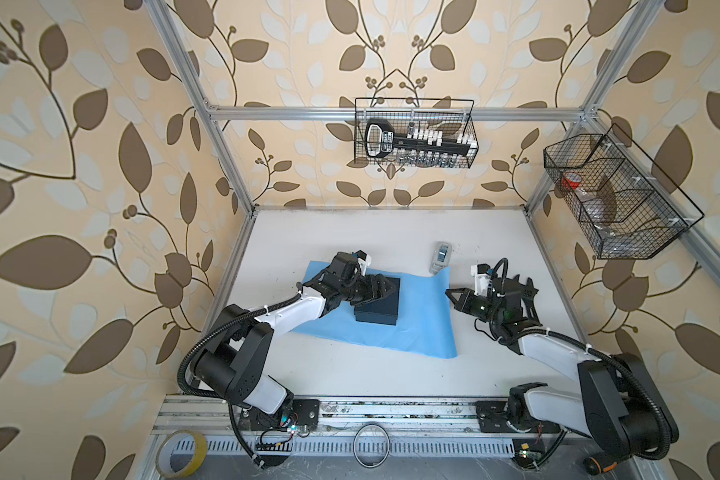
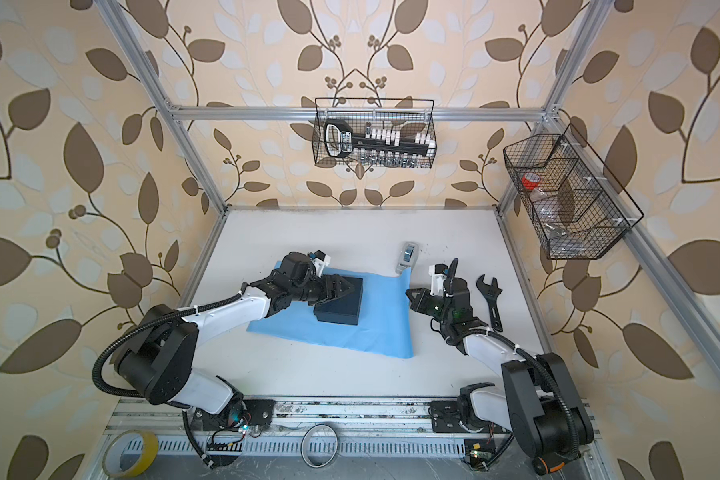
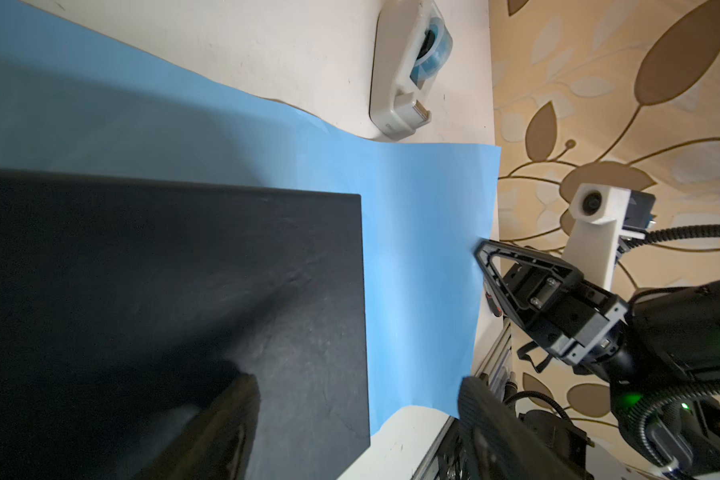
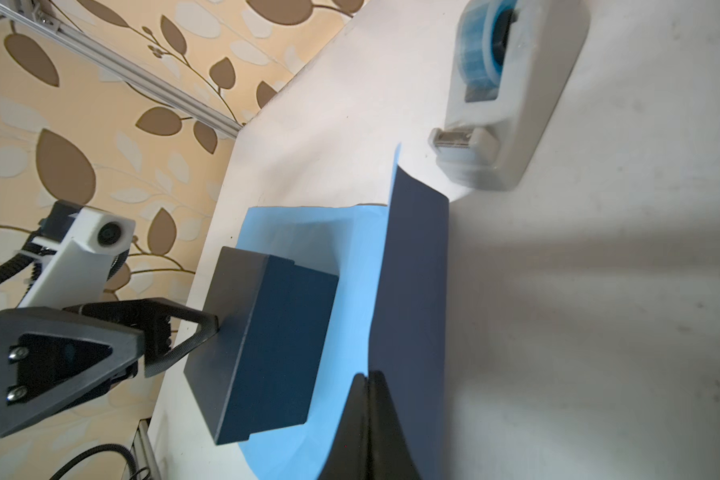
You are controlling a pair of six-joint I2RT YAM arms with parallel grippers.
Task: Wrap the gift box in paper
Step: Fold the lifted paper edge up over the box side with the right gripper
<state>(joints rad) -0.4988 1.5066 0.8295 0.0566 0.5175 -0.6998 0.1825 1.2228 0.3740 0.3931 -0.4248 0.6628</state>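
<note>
The dark navy gift box (image 1: 379, 309) (image 2: 341, 309) sits on the light blue paper (image 1: 420, 328) (image 2: 383, 336) spread over the white table. My left gripper (image 1: 385, 286) (image 3: 358, 401) hangs open over the box's top (image 3: 163, 311), one finger above the lid and one past its edge. I cannot tell whether it touches. My right gripper (image 1: 449, 293) (image 4: 368, 376) is shut on the paper's right edge and holds it raised. That turns the darker slate underside (image 4: 416, 270) toward the wrist camera, beside the box (image 4: 267, 345).
A grey tape dispenser (image 1: 441, 257) (image 4: 512, 95) stands just behind the paper's far right corner. A black wrench (image 2: 489, 299) lies right of the right arm. Two wire baskets (image 1: 414, 133) (image 1: 616, 195) hang on the frame. A yellow tape roll (image 1: 181, 453) and a ring (image 1: 371, 446) lie on the front rail.
</note>
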